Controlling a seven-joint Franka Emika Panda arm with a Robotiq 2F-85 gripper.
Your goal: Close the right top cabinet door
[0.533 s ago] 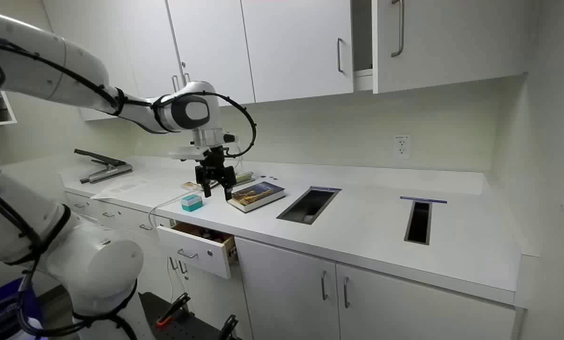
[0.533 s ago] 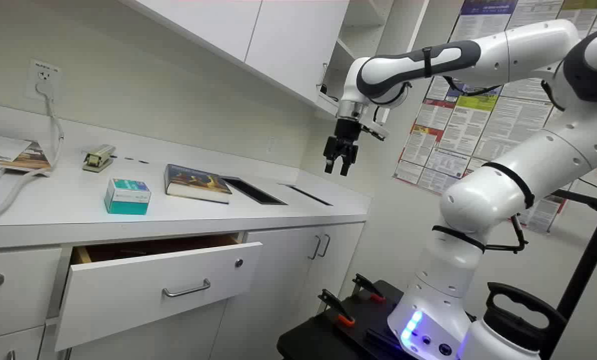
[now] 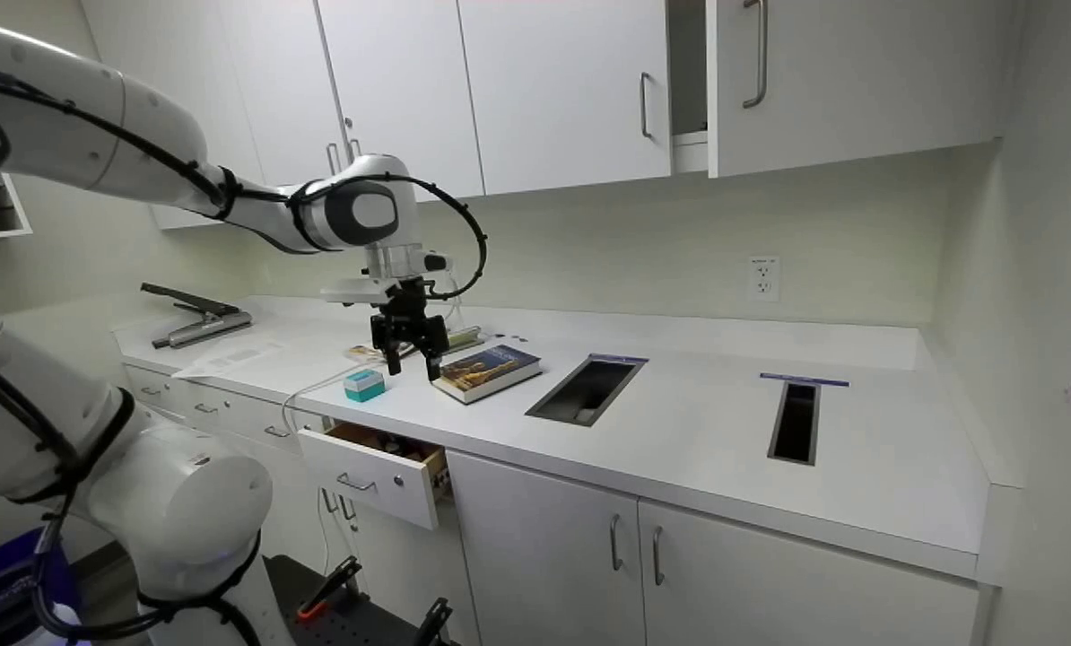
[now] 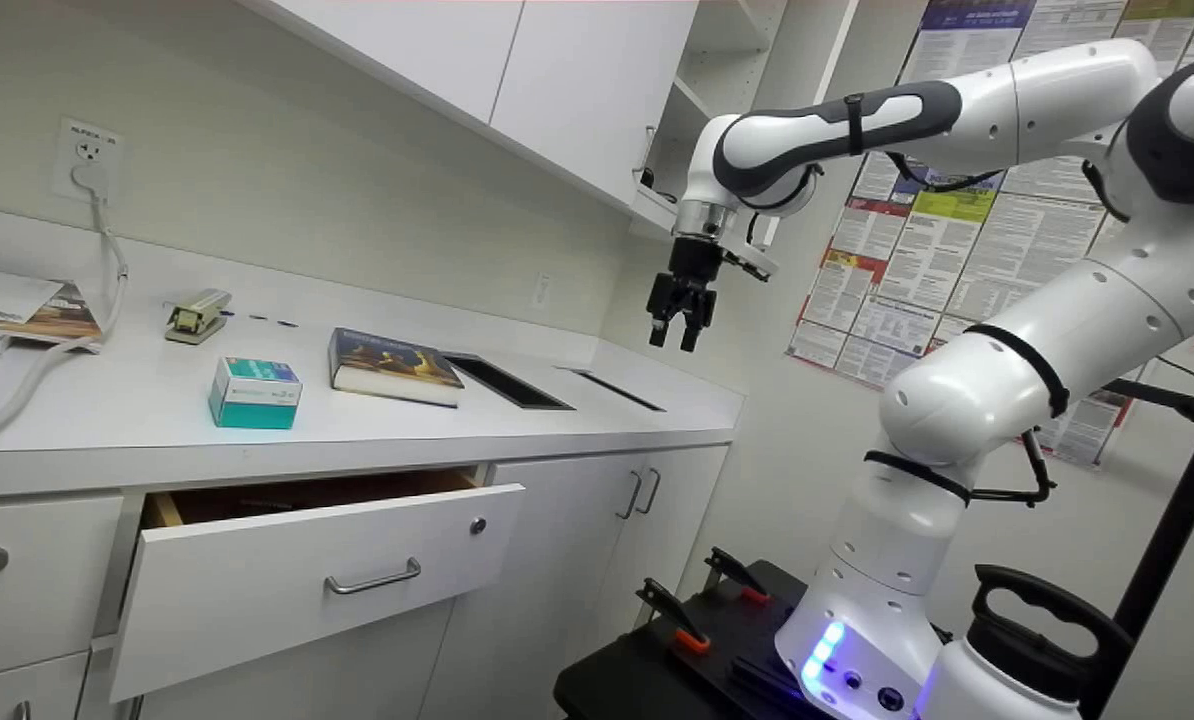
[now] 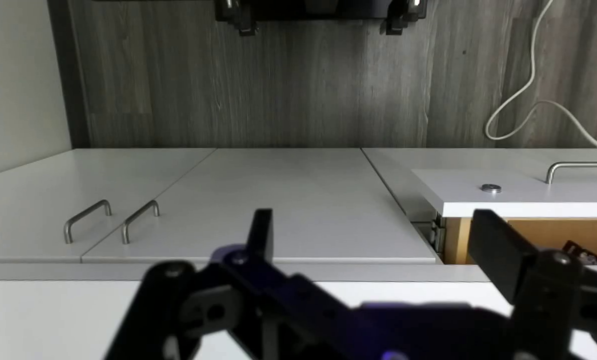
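Robotiq gripper [image 3: 414, 366] spread wide, holding nothing; in an exterior view, hangs at 8 o'clock from right top cabinet door [image 3: 858, 81], which stands open.

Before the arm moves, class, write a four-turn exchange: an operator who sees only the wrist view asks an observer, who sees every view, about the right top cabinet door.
Operator: My wrist view shows base doors but not the right top door. Is it shut?
Observer: No. An exterior view shows it standing open.
Operator: Is there anything on it I could aim for?
Observer: Yes, in an exterior view an upright handle sits near its left edge.
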